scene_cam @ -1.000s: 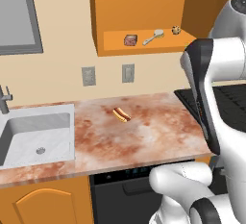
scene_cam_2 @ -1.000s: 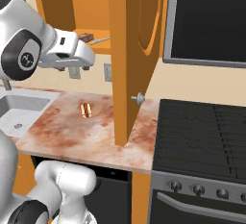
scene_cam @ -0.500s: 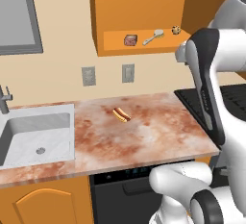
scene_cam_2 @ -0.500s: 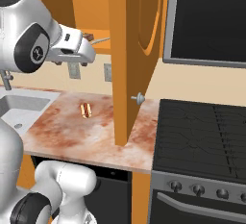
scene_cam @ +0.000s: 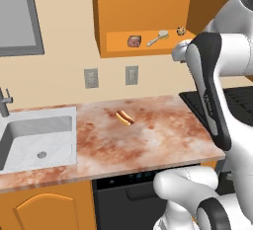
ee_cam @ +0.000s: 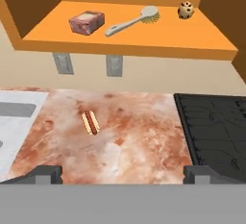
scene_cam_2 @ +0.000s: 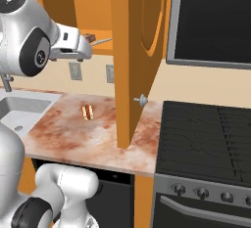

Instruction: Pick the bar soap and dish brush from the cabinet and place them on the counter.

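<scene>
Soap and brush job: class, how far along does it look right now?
Done: cabinet door open. In hand: nothing; the open gripper faces the shelf. Left: soap and brush both sit on the shelf; neither is on the counter, where a hot dog lies.

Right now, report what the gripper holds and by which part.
Nothing. The gripper is open and empty, short of the reddish-pink bar soap and pale dish brush.
</scene>
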